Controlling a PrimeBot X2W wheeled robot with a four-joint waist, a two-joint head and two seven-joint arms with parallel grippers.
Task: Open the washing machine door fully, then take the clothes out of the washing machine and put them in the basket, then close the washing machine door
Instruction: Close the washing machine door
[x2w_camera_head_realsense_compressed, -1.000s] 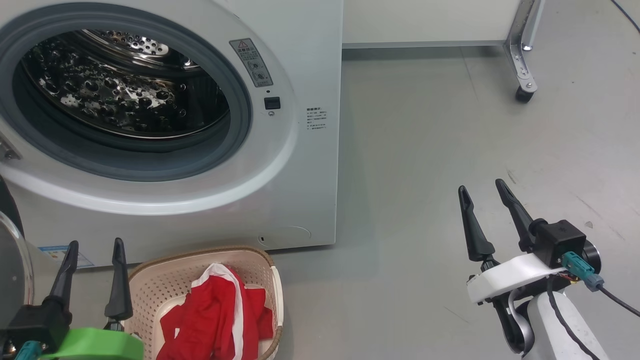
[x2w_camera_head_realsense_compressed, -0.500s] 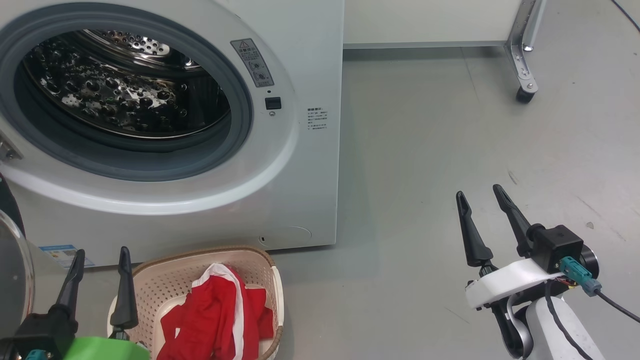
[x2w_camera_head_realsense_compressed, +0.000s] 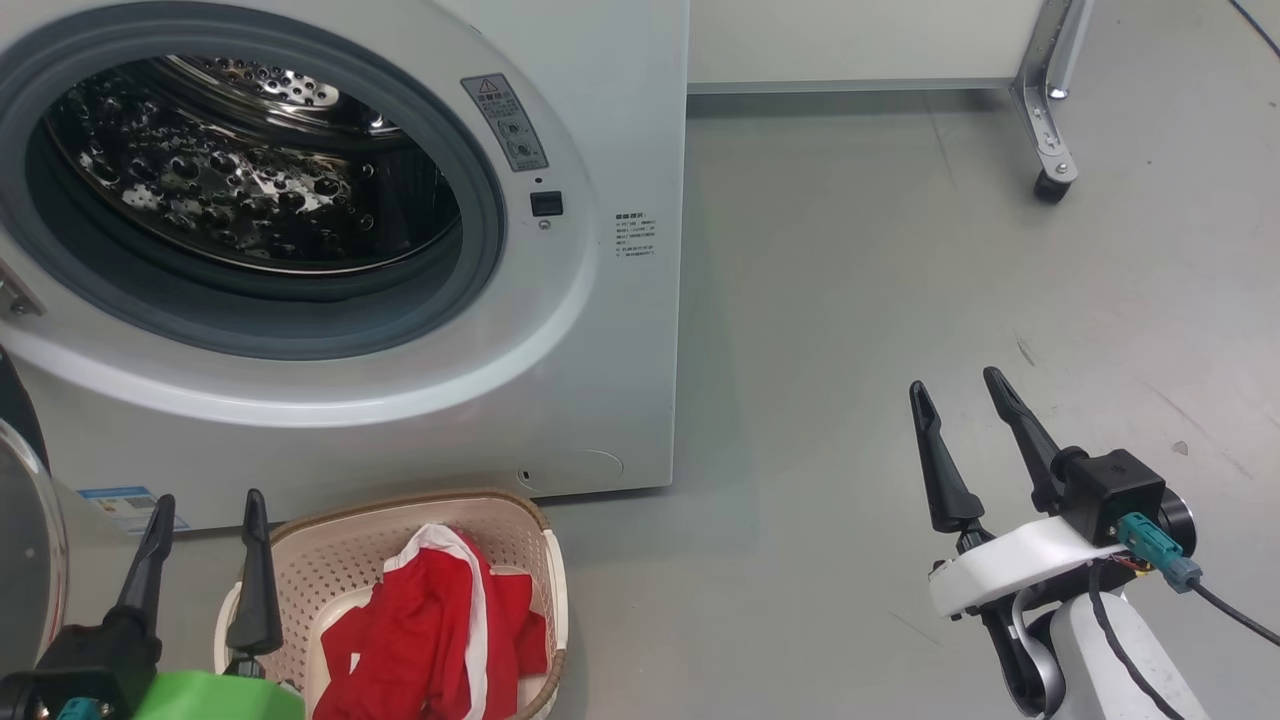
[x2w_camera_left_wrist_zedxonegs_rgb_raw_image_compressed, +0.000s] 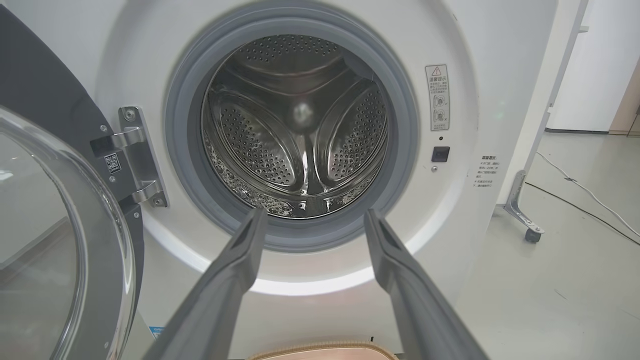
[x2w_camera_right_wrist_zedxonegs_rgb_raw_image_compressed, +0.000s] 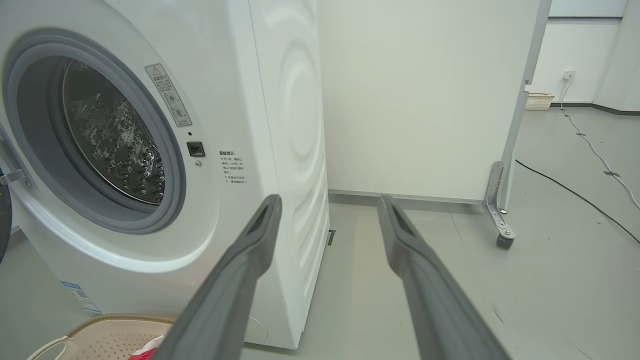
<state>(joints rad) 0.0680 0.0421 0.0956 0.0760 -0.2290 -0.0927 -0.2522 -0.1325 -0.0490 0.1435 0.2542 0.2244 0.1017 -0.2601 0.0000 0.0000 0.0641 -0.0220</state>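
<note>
The white washing machine (x2w_camera_head_realsense_compressed: 600, 330) stands open, its steel drum (x2w_camera_left_wrist_zedxonegs_rgb_raw_image_compressed: 300, 125) holding nothing I can see. Its door (x2w_camera_left_wrist_zedxonegs_rgb_raw_image_compressed: 55, 235), black-rimmed with a clear glass bowl, is swung wide to the left on its hinge (x2w_camera_left_wrist_zedxonegs_rgb_raw_image_compressed: 137, 160); its edge also shows in the head view as the door (x2w_camera_head_realsense_compressed: 25, 560). Red clothes (x2w_camera_head_realsense_compressed: 435, 640) with white trim lie in the cream basket (x2w_camera_head_realsense_compressed: 345, 560) on the floor before the machine. My left gripper (x2w_camera_head_realsense_compressed: 205, 500) is open just left of the basket, fingers empty. My right gripper (x2w_camera_head_realsense_compressed: 955, 385) hangs open over bare floor to the right.
A white panel on a metal leg with a caster (x2w_camera_head_realsense_compressed: 1048, 185) stands behind and to the right of the machine. Cables (x2w_camera_right_wrist_zedxonegs_rgb_raw_image_compressed: 590, 145) run along the grey floor further right. A small pale basket (x2w_camera_right_wrist_zedxonegs_rgb_raw_image_compressed: 539, 101) sits by the far wall.
My left gripper has barely moved beside the basket. The right gripper has edged slightly left. The clothes and door stay put.
</note>
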